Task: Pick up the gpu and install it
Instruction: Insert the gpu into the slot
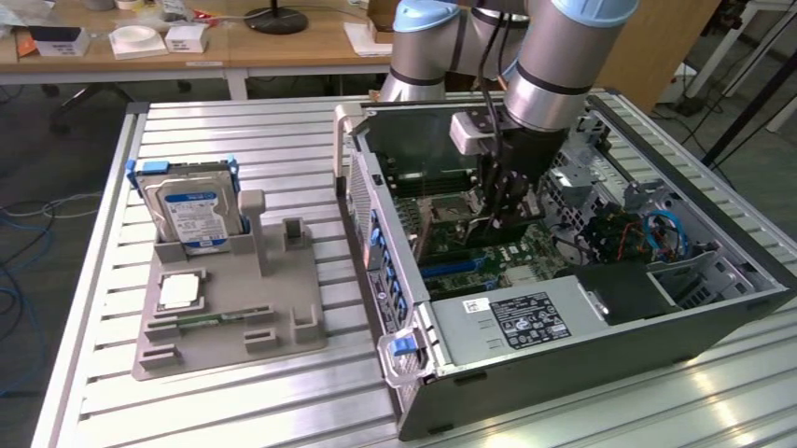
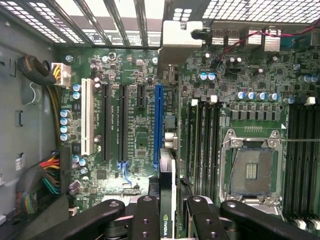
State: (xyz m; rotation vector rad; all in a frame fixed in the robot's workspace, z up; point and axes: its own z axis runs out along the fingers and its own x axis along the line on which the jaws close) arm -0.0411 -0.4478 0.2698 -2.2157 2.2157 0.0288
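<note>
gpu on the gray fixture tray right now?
No. The gpu is clamped edge-on in the gripper, above the motherboard next to the blue slot.

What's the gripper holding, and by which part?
The gpu, edge-on above the motherboard. The gripper clamps its two flat faces at the edge nearest the wrist.

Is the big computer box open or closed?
Open. The computer box has no side cover: the green board shows, and the gripper holds the card inside it.
</note>
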